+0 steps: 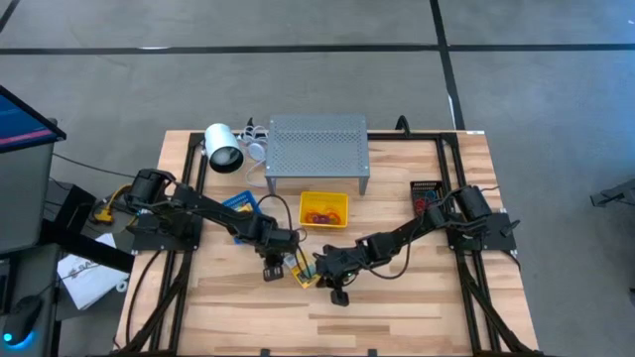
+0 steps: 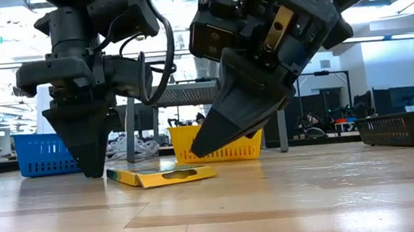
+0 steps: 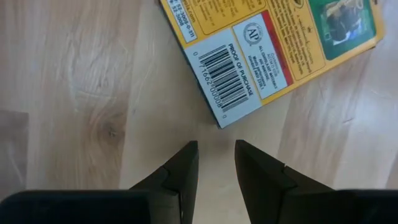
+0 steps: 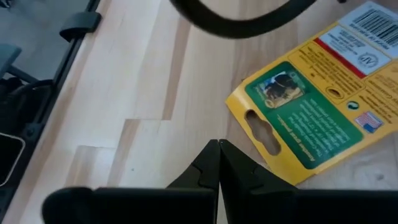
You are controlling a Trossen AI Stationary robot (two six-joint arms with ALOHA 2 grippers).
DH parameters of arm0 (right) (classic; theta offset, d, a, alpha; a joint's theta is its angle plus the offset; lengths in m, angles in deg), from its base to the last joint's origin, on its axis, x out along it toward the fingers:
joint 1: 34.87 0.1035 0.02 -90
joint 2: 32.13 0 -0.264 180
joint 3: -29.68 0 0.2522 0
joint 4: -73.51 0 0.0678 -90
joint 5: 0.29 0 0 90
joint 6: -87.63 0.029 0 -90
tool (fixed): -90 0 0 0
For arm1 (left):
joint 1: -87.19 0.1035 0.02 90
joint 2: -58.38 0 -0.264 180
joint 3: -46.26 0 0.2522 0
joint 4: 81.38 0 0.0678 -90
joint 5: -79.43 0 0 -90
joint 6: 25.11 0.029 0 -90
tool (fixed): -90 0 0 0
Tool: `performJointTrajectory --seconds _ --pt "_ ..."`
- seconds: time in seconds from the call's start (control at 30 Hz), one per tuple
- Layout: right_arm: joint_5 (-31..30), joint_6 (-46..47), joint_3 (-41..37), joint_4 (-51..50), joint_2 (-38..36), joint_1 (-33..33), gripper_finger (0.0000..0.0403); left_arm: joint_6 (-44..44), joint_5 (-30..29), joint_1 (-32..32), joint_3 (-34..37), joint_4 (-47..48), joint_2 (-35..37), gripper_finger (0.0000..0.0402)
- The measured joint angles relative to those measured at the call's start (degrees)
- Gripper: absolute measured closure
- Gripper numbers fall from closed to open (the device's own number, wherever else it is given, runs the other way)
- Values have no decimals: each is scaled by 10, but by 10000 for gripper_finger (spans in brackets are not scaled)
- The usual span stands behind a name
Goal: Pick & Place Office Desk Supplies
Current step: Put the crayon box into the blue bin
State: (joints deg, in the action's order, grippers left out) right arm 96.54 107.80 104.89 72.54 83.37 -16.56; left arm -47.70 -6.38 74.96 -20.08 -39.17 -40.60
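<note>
Two pincers flank crayon box [image 2: 161, 174] lying flat on table [image 2: 291, 199]: left pincer [image 3: 216, 163] narrowly parted, right pincer [image 4: 218, 163] closed, both empty.

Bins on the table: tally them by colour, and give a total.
Blue bin: 1
Yellow bin: 1
Black bin: 1
Total: 3
</note>
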Motion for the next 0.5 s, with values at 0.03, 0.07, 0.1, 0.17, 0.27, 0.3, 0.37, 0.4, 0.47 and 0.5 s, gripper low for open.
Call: performJointTrajectory --seconds 0.03,0.07,0.1,0.17,0.27,0.3,0.37,0.4,0.47,0.5 --pt "6 0 0 1 0 0 403 3 -5 0 0 1 0 299" --pt "8 0 0 1 0 0 403 9 -8 1 0 1 0 299" --pt "9 0 0 1 0 0 403 12 -12 2 0 1 0 299" --pt "9 0 0 1 0 0 403 13 -16 7 0 2 1 299" --pt "11 0 0 2 0 0 403 24 -22 16 0 2 2 299" --pt "11 0 0 1 0 0 403 27 -20 19 0 2 2 298" --pt "13 2 0 1 0 0 403 29 -7 26 0 -1 2 296" --pt "13 3 0 2 0 0 403 29 4 30 1 -4 2 293" --pt "13 3 0 1 0 0 403 29 25 38 1 -27 2 286" --pt "14 3 0 1 0 0 403 29 40 42 1 -39 2 281"
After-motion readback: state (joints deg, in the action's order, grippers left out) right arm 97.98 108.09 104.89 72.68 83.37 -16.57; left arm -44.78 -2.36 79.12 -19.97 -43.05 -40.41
